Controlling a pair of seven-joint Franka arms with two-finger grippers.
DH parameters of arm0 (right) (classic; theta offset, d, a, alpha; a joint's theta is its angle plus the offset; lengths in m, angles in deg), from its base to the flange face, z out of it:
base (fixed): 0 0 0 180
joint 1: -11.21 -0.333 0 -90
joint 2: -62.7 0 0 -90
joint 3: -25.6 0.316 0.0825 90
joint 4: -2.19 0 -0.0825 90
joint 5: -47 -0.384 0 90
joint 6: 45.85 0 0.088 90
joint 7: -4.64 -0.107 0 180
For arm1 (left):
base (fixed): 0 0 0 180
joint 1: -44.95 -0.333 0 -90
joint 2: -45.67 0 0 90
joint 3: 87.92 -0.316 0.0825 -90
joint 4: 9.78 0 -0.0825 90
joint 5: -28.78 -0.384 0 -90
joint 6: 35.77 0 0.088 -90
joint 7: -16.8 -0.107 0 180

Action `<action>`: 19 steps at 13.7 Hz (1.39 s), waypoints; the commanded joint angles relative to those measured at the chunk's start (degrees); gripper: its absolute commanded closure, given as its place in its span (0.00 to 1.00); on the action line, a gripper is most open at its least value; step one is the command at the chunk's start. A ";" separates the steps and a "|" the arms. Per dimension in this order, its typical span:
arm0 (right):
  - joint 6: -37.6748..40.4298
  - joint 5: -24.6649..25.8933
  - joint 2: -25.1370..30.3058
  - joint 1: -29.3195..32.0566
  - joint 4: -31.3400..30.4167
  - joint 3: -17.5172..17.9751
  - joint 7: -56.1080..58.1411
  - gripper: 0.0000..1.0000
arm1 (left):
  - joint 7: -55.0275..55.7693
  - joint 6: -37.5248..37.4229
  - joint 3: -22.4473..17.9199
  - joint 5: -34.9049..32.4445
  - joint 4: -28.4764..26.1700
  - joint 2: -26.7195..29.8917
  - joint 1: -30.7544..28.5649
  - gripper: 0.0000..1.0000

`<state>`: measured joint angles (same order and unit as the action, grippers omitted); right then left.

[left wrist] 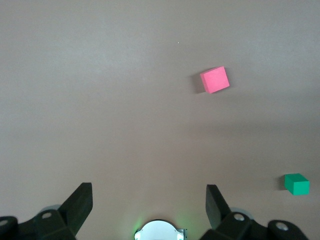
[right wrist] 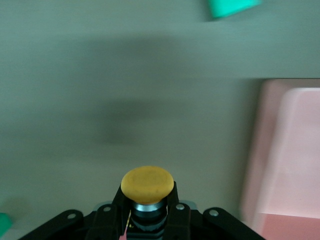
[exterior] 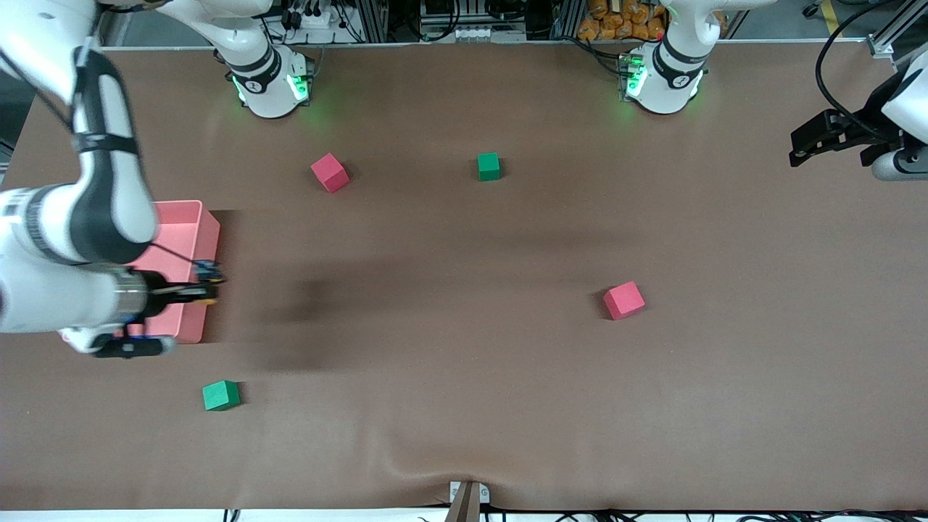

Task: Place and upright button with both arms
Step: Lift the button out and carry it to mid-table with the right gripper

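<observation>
Slippage is the worry from where I stand: the right gripper (exterior: 206, 284) has its fingers clamped on the button (right wrist: 147, 184), pinching the short black body just under the orange cap, and that is a small bite on a small round part. It hangs over the edge of the pink bin (exterior: 190, 217) at the right arm's end of the table. If the button twists in the pinch, I would guess it drops into the bin or onto the brown table (exterior: 464, 406) and rolls off on its side. A tilted release would also leave it lying down rather than standing on its base.

Out at the left arm's end, the left gripper (exterior: 823, 139) waits in the air with its fingers spread wide and nothing between them.

Hard to read: from the front camera the button is only a speck at the fingertips, its orange barely showing. The right wrist camera hides the lower body and its bluish end between the fingers, so I cannot tell how deep the grip goes. The bin's inside is largely covered by the right arm.
</observation>
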<state>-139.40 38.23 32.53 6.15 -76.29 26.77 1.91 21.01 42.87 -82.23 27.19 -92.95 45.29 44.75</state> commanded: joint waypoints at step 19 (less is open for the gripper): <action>-34.15 -4.33 -22.21 -40.38 4.65 -0.82 -29.88 0.93 | 2.82 -0.59 2.13 0.89 -6.31 -9.02 4.41 0.00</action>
<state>-173.89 34.79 11.70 -33.52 -73.91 26.77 -28.38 22.66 42.78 -80.41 27.38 -99.56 37.56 48.38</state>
